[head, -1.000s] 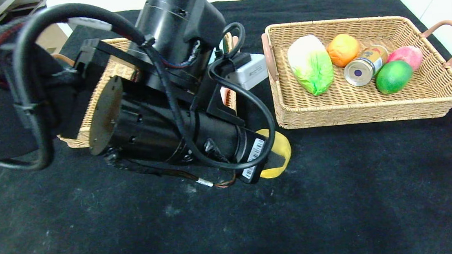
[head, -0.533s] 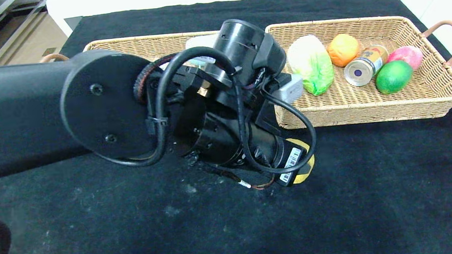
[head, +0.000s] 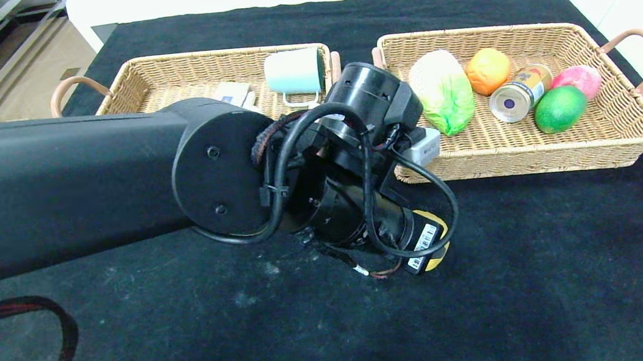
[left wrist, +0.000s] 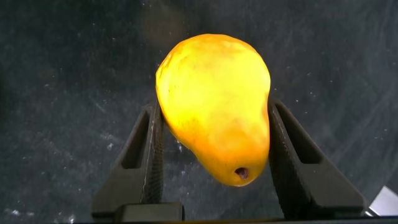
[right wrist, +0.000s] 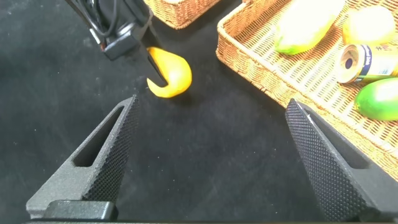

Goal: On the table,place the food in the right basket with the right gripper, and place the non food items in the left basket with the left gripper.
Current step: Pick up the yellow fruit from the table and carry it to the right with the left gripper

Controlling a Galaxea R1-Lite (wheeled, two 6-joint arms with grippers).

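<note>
Nearly done: left hand [left wrist: 211,152] clamps the last yellow pear [left wrist: 216,106] at frame centre; right hand [right wrist: 211,162] gapes wide.

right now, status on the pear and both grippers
Left gripper clamped on yellow pear, low over table. Right gripper open, empty, off to the side. Nothing in the way.

The head view looks forward and steeply down from above onto the black cloth-draped counter [head: 537,254]. The left wrist view peers close along its jaws, filled by the yellow pear-shaped fruit [left wrist: 217,106] over the cloth. The right wrist view faces down from farther back, between its spread jaws. All three views share that pear [right wrist: 169,74] [head: 440,254]; head and right wrist views also share the tan wicker right basket [head: 529,159] [right wrist: 261,68].
</note>
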